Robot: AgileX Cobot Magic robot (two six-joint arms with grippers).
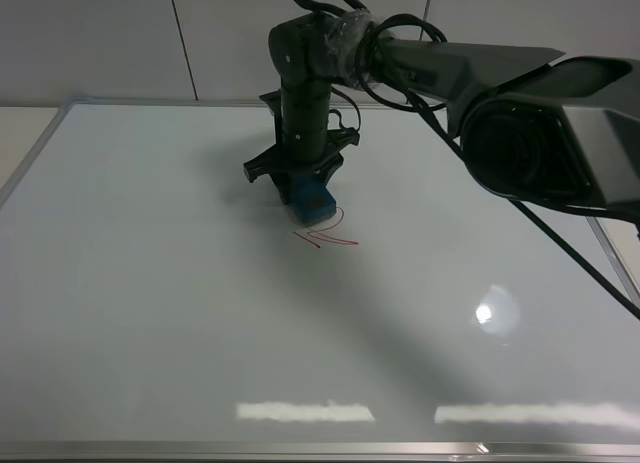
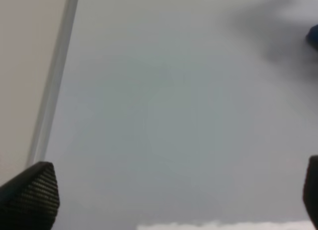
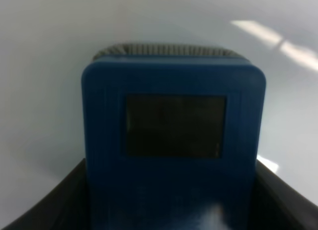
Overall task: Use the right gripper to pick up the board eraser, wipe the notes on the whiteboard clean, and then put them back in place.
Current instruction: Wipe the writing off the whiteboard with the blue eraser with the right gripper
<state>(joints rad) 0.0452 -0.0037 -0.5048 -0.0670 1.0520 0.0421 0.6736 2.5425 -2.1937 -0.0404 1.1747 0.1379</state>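
Note:
My right gripper (image 1: 306,188) points down over the whiteboard (image 1: 150,313) and is shut on the teal-blue board eraser (image 1: 311,199). The eraser's lower end rests on or just above the board. The red notes (image 1: 328,235) lie right below and a little right of it. In the right wrist view the eraser (image 3: 174,140) fills the frame between my black fingers (image 3: 39,210), with one dark square patch showing. My left gripper (image 2: 174,200) is open over bare board; its fingertips (image 2: 30,195) show at the frame corners.
The board's silver frame (image 1: 30,163) runs along the left side and the front edge. It also shows in the left wrist view (image 2: 54,81). The right arm's cables (image 1: 560,243) hang over the board's right part. Lamp glare lies near the front.

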